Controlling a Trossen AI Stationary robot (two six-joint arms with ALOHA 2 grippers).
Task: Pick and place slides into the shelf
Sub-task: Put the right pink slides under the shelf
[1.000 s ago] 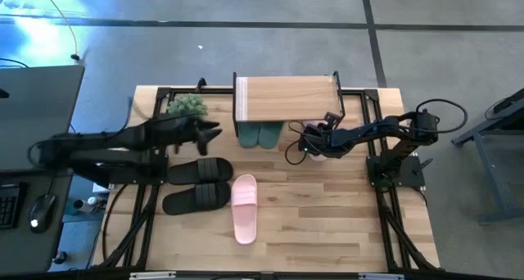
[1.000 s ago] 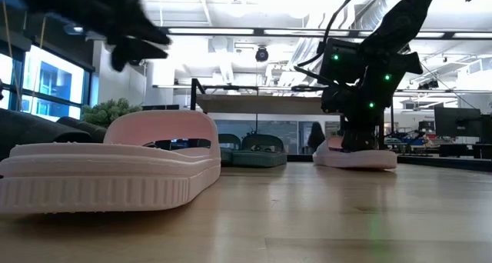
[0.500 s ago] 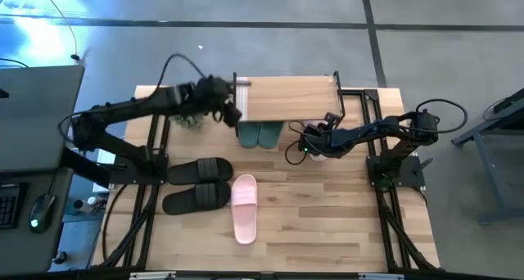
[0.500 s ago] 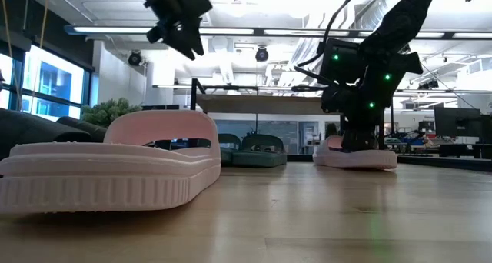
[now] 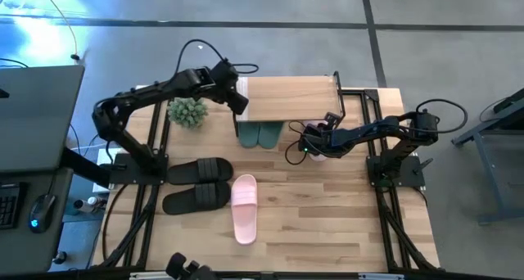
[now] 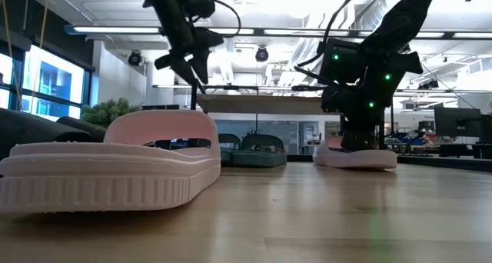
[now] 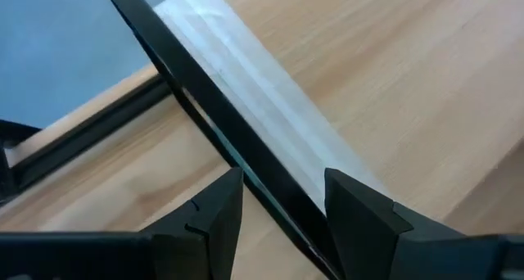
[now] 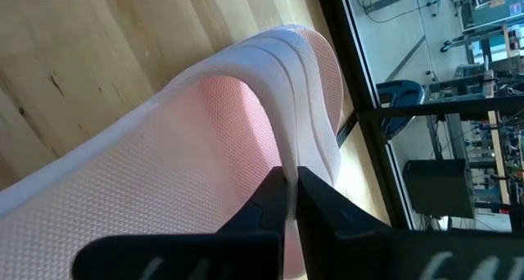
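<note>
Your two arms are dark and slender, with black cables looping off them. Green lights glow on the right arm (image 6: pixel 361 71).

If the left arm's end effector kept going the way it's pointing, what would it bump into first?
Most likely the shelf. The left end effector is open, its fingers either side of the black metal edge at the shelf's left end, with the pale wooden top just beyond. Depth is hard to judge, but that edge looks like first contact.

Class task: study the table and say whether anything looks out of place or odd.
The pink pair is split: one pink slide lies alone mid-table, while the right gripper grips its mate beside the shelf. The left gripper straddles the shelf's black frame edge.
</note>
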